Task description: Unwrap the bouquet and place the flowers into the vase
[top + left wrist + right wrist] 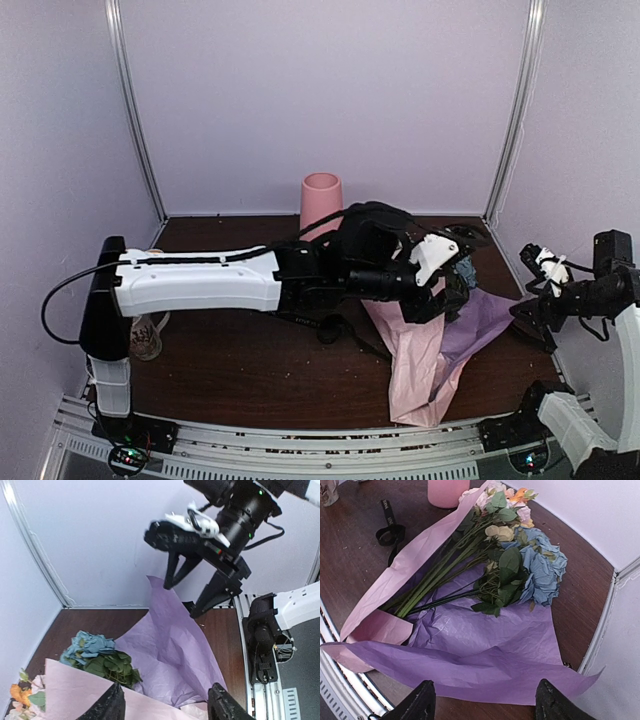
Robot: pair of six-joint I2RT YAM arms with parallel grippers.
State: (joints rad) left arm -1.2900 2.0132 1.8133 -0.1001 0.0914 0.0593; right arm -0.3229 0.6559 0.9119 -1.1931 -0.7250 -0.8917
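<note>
The bouquet lies unwrapped on the table. Its pink sheet (pixel 420 370) and lilac sheet (pixel 490 318) are spread open but crumpled. The flowers (pixel 485 555) rest on the paper: green stems, blue roses (pixel 542 570), pale and orange blooms. The pink vase (pixel 322 200) stands upright at the back, just past the flower heads (pixel 447 490). My left gripper (pixel 167 707) hovers open over the pink and lilac paper beside a blue rose (pixel 90 645), holding nothing. My right gripper (pixel 482 707) is open above the lilac sheet's right edge (pixel 485 675) and also appears at the top of the left wrist view (pixel 180 601).
A black ribbon (pixel 387 530) lies loose on the table left of the wrap (pixel 335 330). A patterned mug (pixel 147 335) stands at the left, by the left arm's base. White walls close in the back and sides. A metal rail (pixel 300 440) runs along the near edge.
</note>
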